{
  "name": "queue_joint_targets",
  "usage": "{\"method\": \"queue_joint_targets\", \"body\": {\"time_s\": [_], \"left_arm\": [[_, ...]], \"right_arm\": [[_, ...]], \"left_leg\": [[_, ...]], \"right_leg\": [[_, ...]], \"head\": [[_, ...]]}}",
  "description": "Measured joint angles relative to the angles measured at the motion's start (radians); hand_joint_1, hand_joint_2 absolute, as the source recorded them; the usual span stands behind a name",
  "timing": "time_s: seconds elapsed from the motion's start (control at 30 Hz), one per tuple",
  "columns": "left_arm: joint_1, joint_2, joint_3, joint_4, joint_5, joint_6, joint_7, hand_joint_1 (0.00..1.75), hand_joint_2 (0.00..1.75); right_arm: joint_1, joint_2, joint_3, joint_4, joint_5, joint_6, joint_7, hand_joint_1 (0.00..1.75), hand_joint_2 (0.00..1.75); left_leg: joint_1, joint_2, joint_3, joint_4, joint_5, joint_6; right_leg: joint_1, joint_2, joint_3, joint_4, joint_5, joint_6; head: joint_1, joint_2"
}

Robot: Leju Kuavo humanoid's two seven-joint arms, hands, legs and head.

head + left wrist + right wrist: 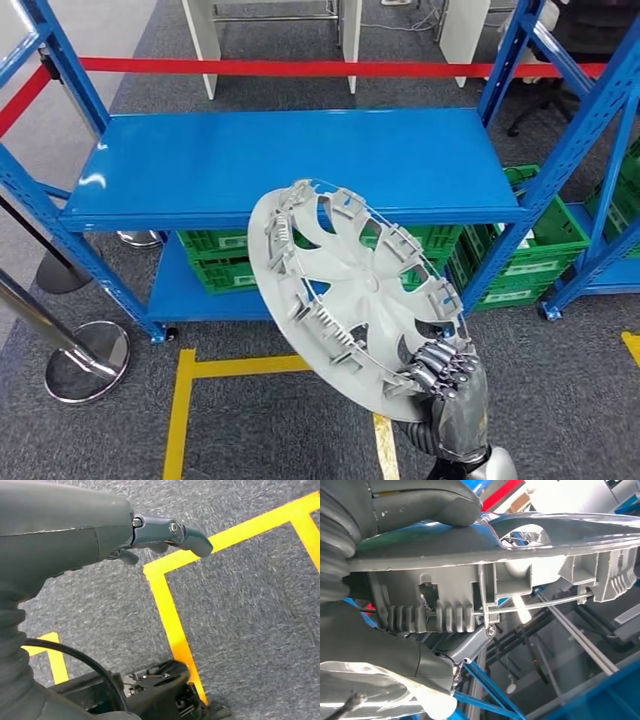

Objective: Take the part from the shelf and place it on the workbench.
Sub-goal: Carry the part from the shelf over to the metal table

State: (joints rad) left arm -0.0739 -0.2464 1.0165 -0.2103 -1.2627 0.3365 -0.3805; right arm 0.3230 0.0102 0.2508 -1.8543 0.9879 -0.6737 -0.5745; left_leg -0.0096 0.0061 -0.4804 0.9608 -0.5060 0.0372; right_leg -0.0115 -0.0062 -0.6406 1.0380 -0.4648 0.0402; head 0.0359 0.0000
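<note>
A silver-grey wheel cover [355, 295], round with curved spokes and clips around its rim, is held in the air in front of the blue shelf [294, 165]. My right hand [447, 378] grips its lower right rim, inner side facing me. Up close in the right wrist view, the thumb lies on one face of the cover's rim [478, 587] and the fingers [414, 657] press the other. My left hand [113, 532] hangs over the grey carpet, its fingers stretched out with nothing in them.
The blue shelf's upper board is bare. Green crates [219, 258] stand on its lower board, and more green crates [528, 245] sit at the right. A red barrier tape [302, 68] runs behind, with steel post bases [87, 360] at the left. Yellow floor lines [181, 400] mark the carpet.
</note>
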Motion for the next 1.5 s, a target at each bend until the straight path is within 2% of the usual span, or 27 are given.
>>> {"method": "queue_joint_targets", "body": {"time_s": [0.1, 0.13, 0.17, 0.2, 0.27, 0.33, 0.37, 0.43, 0.5, 0.6, 0.63, 0.7, 0.77, 0.83, 0.87, 0.93, 0.97, 1.03, 1.1, 1.17, 1.2, 1.23, 1.3, 1.33, 1.4, 1.47, 1.5], "left_arm": [[-0.001, -0.002, 0.0, 0.0, 0.0, -0.006, 0.0, 0.0, 1.75], [-0.001, -0.003, 0.0, 0.0, 0.0, -0.007, 0.0, 0.0, 1.75], [-0.001, -0.003, 0.0, 0.0, 0.0, -0.007, 0.0, 0.0, 1.75], [-0.001, -0.003, 0.0, 0.0, 0.0, -0.007, 0.0, 0.0, 1.75], [-0.002, -0.004, 0.0, 0.0, -0.002, -0.007, 0.004, 0.0, 1.75], [-0.002, -0.004, 0.0, 0.0, -0.004, -0.008, 0.015, 0.0, 1.75], [-0.002, -0.004, 0.0, 0.0, -0.004, -0.009, 0.019, 0.0, 1.75], [-0.002, -0.005, 0.0, 0.0, -0.004, -0.011, 0.023, 0.0, 1.75], [-0.001, -0.006, 0.0, 0.0, -0.005, -0.013, 0.024, 0.0, 1.75], [0.0, -0.007, 0.0, 0.0, -0.009, -0.014, 0.025, 0.0, 1.75], [0.0, -0.007, 0.0, 0.0, -0.011, -0.014, 0.026, 0.0, 1.75], [0.0, -0.007, 0.0, 0.0, -0.015, -0.015, 0.028, 0.0, 1.75], [0.0, -0.007, 0.0, 0.0, -0.016, -0.015, 0.029, 0.0, 1.75], [0.0, -0.007, 0.0, 0.0, -0.017, -0.015, 0.029, 0.0, 1.75], [0.0, -0.007, 0.0, 0.0, -0.017, -0.015, 0.028, 0.0, 1.75], [0.001, -0.007, 0.0, 0.0, -0.017, -0.014, 0.028, 0.0, 1.75], [0.001, -0.008, 0.0, 0.0, -0.017, -0.014, 0.027, 0.0, 1.75], [-0.001, -0.01, 0.0, 0.0, -0.016, -0.013, 0.026, 0.0, 1.75], [-0.003, -0.012, 0.0, 0.0, -0.016, -0.013, 0.026, 0.0, 1.75], [-0.003, -0.013, 0.0, 0.0, -0.015, -0.013, 0.025, 0.0, 1.75], [-0.002, -0.013, 0.0, 0.0, -0.014, -0.013, 0.025, 0.0, 1.75], [-0.002, -0.013, 0.0, 0.0, -0.014, -0.012, 0.025, 0.0, 1.75], [-0.004, -0.014, 0.0, 0.0, -0.013, -0.009, 0.025, 0.0, 1.75], [-0.005, -0.015, 0.0, 0.0, -0.013, -0.007, 0.026, 0.0, 1.75], [-0.006, -0.014, 0.0, 0.0, -0.012, -0.003, 0.033, 0.0, 1.75], [-0.003, -0.013, 0.001, 0.0, -0.011, 0.0, 0.041, 0.0, 1.75], [-0.002, -0.013, 0.001, 0.0, -0.01, 0.001, 0.044, 0.0, 1.75]], "right_arm": [[0.001, -0.003, 0.005, 0.001, 0.004, 0.0, 0.004, 1.75, 1.75], [0.001, -0.004, 0.006, 0.002, 0.005, 0.0, 0.006, 1.75, 1.75], [0.001, -0.005, 0.006, 0.002, 0.008, 0.0, 0.009, 1.75, 1.75], [0.001, -0.007, 0.007, 0.003, 0.013, 0.0, 0.013, 1.75, 1.75], [0.001, -0.009, 0.007, 0.004, 0.028, 0.0, 0.02, 1.75, 1.75], [0.001, -0.01, 0.006, 0.004, 0.04, 0.0, 0.021, 1.75, 1.75], [0.002, -0.01, 0.006, 0.004, 0.045, 0.0, 0.021, 1.75, 1.75], [0.005, -0.01, 0.005, 0.004, 0.056, 0.0, 0.021, 1.75, 1.75], [0.008, -0.01, 0.005, 0.004, 0.07, 0.0, 0.021, 1.75, 1.75], [0.009, -0.01, 0.005, 0.004, 0.085, 0.0, 0.025, 1.75, 1.75], [0.01, -0.01, 0.004, 0.004, 0.089, 0.0, 0.027, 1.75, 1.75], [0.01, -0.01, 0.004, 0.004, 0.095, 0.0, 0.031, 1.75, 1.75], [0.01, -0.01, 0.005, 0.004, 0.097, 0.0, 0.033, 1.75, 1.75], [0.01, -0.01, 0.005, 0.004, 0.099, 0.0, 0.038, 1.75, 1.75], [0.009, -0.01, 0.006, 0.004, 0.101, 0.0, 0.042, 1.75, 1.75], [0.005, -0.01, 0.009, 0.004, 0.103, 0.0, 0.048, 1.75, 1.75], [0.003, -0.011, 0.011, 0.004, 0.105, 0.0, 0.051, 1.75, 1.75], [-0.001, -0.013, 0.013, 0.005, 0.107, 0.0, 0.053, 1.75, 1.75], [-0.002, -0.018, 0.013, 0.007, 0.108, 0.0, 0.053, 1.75, 1.75], [-0.003, -0.024, 0.017, 0.01, 0.108, 0.0, 0.055, 1.75, 1.75], [-0.005, -0.027, 0.02, 0.013, 0.105, 0.0, 0.057, 1.75, 1.75], [-0.007, -0.03, 0.023, 0.016, 0.103, 0.0, 0.058, 1.75, 1.75], [-0.013, -0.035, 0.03, 0.022, 0.096, 0.0, 0.06, 1.75, 1.75], [-0.019, -0.037, 0.033, 0.025, 0.092, 0.0, 0.06, 1.75, 1.75], [-0.029, -0.039, 0.039, 0.032, 0.085, 0.0, 0.056, 1.75, 1.75], [-0.039, -0.041, 0.046, 0.04, 0.078, 0.0, 0.05, 1.75, 1.75], [-0.045, -0.041, 0.05, 0.044, 0.076, 0.0, 0.047, 1.75, 1.75]], "left_leg": [[0.001, 0.004, -0.041, 0.001, 0.034, 0.009], [0.0, 0.005, -0.057, 0.003, 0.045, 0.008], [0.0, 0.006, -0.073, 0.006, 0.057, 0.007], [0.0, 0.006, -0.09, 0.01, 0.066, 0.005], [0.001, 0.006, -0.12, 0.026, 0.081, -0.003], [-0.002, 0.005, -0.141, 0.044, 0.091, -0.012], [-0.004, 0.004, -0.148, 0.049, 0.097, -0.017], [-0.003, 0.002, -0.154, 0.052, 0.107, -0.029], [0.001, -0.001, -0.165, 0.079, 0.075, -0.041], [0.007, -0.003, -0.208, 0.243, -0.056, -0.058], [0.008, -0.003, -0.217, 0.299, -0.082, -0.061], [0.009, -0.002, -0.193, 0.313, -0.075, -0.06], [0.006, 0.014, -0.111, 0.192, -0.021, -0.049], [-0.003, 0.045, -0.043, 0.075, 0.006, -0.033], [-0.008, 0.055, -0.031, 0.048, 0.006, -0.026], [-0.01, 0.046, -0.034, 0.032, 0.006, -0.016], [-0.008, 0.037, -0.035, 0.024, 0.01, -0.011], [0.0, 0.017, -0.039, 0.012, 0.022, 0.002], [0.001, -0.003, -0.049, 0.011, 0.032, 0.009], [0.0, -0.025, -0.06, 0.015, 0.039, 0.01], [0.0, -0.038, -0.064, 0.018, 0.041, 0.009], [0.0, -0.051, -0.067, 0.023, 0.042, 0.007], [0.0, -0.076, -0.077, 0.038, 0.041, 0.001], [-0.001, -0.087, -0.085, 0.045, 0.042, -0.004], [0.0, -0.107, -0.103, 0.055, 0.048, -0.017], [0.001, -0.122, -0.115, 0.059, 0.054, -0.03], [0.0, -0.111, -0.123, 0.071, 0.045, -0.036]], "right_leg": [[-0.001, 0.003, -0.042, 0.165, -0.14, 0.009], [-0.001, 0.003, -0.046, 0.217, -0.157, 0.012], [-0.001, 0.003, -0.036, 0.241, -0.147, 0.014], [-0.002, 0.003, -0.011, 0.232, -0.121, 0.015], [-0.003, 0.002, 0.086, 0.117, -0.077, 0.016], [-0.002, 0.004, 0.177, -0.016, -0.092, 0.01], [0.0, 0.004, 0.196, -0.052, -0.108, 0.003], [0.002, -0.001, 0.19, -0.063, -0.109, -0.015], [0.0, -0.011, 0.178, -0.063, -0.097, -0.033], [0.001, -0.03, 0.156, -0.062, -0.076, -0.045], [0.001, -0.036, 0.149, -0.061, -0.07, -0.046], [0.003, -0.051, 0.139, -0.056, -0.062, -0.044], [0.004, -0.068, 0.135, -0.05, -0.059, -0.042], [0.008, -0.086, 0.131, -0.046, -0.056, -0.037], [0.01, -0.096, 0.129, -0.045, -0.054, -0.033], [0.012, -0.116, 0.127, -0.045, -0.051, -0.024], [0.011, -0.113, 0.124, -0.041, -0.056, -0.019], [0.009, -0.068, 0.097, 0.012, -0.096, -0.01], [0.004, -0.013, 0.038, 0.139, -0.161, -0.003], [0.002, 0.001, -0.006, 0.234, -0.187, 0.001], [0.001, 0.003, -0.003, 0.23, -0.171, 0.002], [0.0, 0.007, 0.02, 0.184, -0.138, 0.003], [-0.007, 0.047, 0.086, 0.049, -0.079, 0.004], [-0.01, 0.07, 0.11, 0.002, -0.067, 0.003], [-0.011, 0.094, 0.121, -0.023, -0.07, -0.001], [-0.013, 0.07, 0.119, -0.024, -0.064, -0.013], [-0.015, 0.056, 0.118, -0.026, -0.061, -0.02]], "head": [[0.003, 0.0], [0.003, 0.0], [0.003, 0.0], [0.003, 0.0], [0.003, 0.0], [0.005, 0.0], [0.005, 0.0], [0.007, 0.0], [0.004, 0.0], [-0.002, 0.0], [-0.002, 0.0], [-0.002, 0.0], [-0.002, 0.0], [-0.002, 0.0], [-0.002, 0.0], [-0.001, 0.0], [-0.001, 0.0], [0.003, 0.0], [0.007, 0.0], [0.008, 0.0], [0.008, 0.0], [0.008, 0.0], [0.008, 0.0], [0.007, 0.0], [0.007, 0.0], [0.007, 0.0], [0.003, 0.0]]}}
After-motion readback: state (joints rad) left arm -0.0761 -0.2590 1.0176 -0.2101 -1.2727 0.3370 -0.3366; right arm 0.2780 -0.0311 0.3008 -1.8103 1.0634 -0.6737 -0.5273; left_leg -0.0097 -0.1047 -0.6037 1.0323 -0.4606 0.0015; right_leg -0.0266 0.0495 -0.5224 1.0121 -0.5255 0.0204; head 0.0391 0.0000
